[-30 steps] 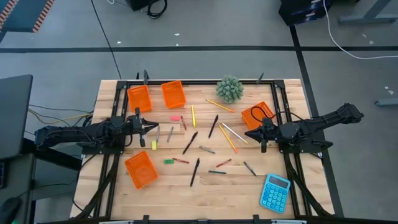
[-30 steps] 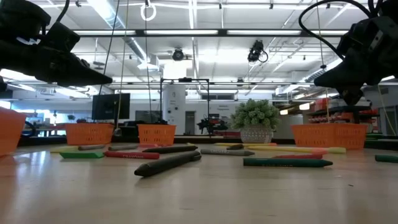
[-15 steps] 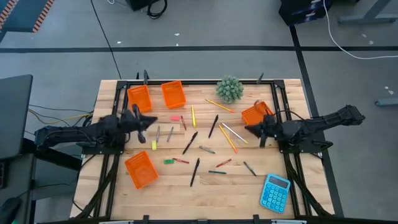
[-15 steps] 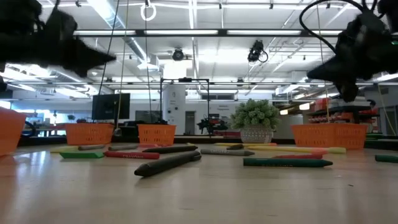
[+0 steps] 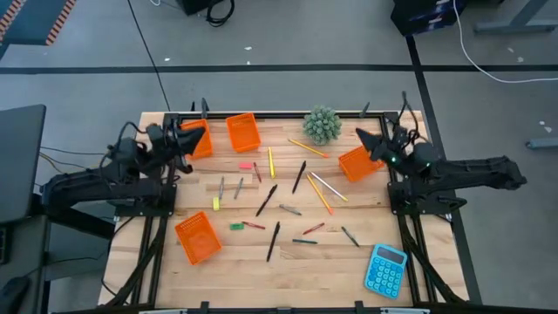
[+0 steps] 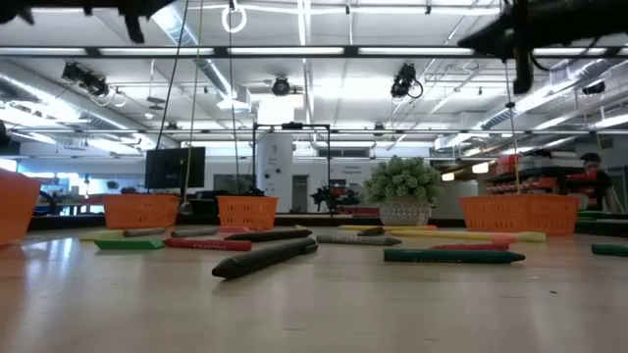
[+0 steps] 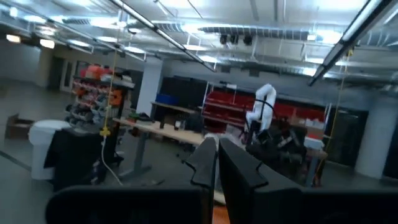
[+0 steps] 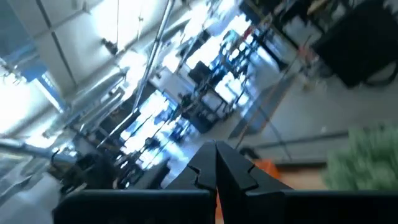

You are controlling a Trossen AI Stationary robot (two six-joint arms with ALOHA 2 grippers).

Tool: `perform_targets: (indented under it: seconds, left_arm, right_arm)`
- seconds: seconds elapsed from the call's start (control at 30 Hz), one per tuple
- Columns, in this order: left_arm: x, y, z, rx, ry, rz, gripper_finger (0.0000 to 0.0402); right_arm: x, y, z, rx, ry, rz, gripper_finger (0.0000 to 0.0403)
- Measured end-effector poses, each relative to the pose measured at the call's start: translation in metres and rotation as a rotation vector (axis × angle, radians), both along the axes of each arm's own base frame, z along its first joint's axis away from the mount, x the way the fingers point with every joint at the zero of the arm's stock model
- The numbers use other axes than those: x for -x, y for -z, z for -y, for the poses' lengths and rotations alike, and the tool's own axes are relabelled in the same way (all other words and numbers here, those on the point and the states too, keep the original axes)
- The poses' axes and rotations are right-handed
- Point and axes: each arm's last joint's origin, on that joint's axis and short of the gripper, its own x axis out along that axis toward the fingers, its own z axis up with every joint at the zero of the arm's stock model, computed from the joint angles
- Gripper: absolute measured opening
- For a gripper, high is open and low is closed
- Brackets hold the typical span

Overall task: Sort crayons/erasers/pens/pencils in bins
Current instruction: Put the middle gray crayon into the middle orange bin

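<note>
Across the wooden tabletop (image 5: pixel 261 262), seen from the high view, task items lie scattered approx. centre. Both arms are raised off the surface.

1. Left gripper (image 5: pixel 197 138): at approx. 10 o'clock of the tabletop, over the far-left bin (image 5: pixel 195 138). Fingers pressed together, nothing held. Left wrist view confirms: fingers (image 7: pixel 202 163) meet at the tips, room bkgd only.
2. Right gripper (image 5: pixel 360 137): at approx. 2 o'clock, just beside the right bin (image 5: pixel 359 162). Fingers closed, nothing held. Right wrist view shows fingers (image 8: pixel 231 165) meeting at a point.
3. Bins: four orange baskets. Two at 11 o'clock, side by side; second one (image 5: pixel 243 132) nearer centre. One at 2–3 o'clock. One at 7–8 o'clock (image 5: pixel 197 238).
4. Pens: dark sticks near centre, e.g. (image 5: pixel 274 240) and (image 5: pixel 266 199), on the tabletop, outside all bins.
5. Pencils: yellow/orange sticks (image 5: pixel 319 193) right of centre; one yellow pencil (image 5: pixel 270 161) toward 12 o'clock.
6. Crayons: short sticks at approx. 6 o'clock, e.g. red (image 5: pixel 313 228) and green (image 5: pixel 304 241).
7. Erasers: pink (image 5: pixel 245 165), yellow (image 5: pixel 215 203), green (image 5: pixel 235 227), left of centre.
8. Other: potted plant (image 5: pixel 322 125) at 12–1 o'clock; blue calculator (image 5: pixel 385 270) at 5 o'clock.

Low view: pens, crayons lie flat; bins stand behind.
</note>
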Motion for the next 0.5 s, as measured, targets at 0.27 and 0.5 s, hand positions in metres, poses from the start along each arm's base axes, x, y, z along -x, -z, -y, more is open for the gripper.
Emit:
perform_targets:
  seconds: [0.27,0.5]
  left_arm:
    - [-0.009,-0.045,-0.003,0.032,0.011,0.077,0.0028]
    - [-0.001,-0.073,0.001,0.184,0.127,0.244,0.0036]
  right_arm:
    - [0.0,-0.095,0.009,-0.032,0.071,0.229,0.0008]
    - [-0.003,-0.151,0.008,0.089,0.085,0.223,0.0008]
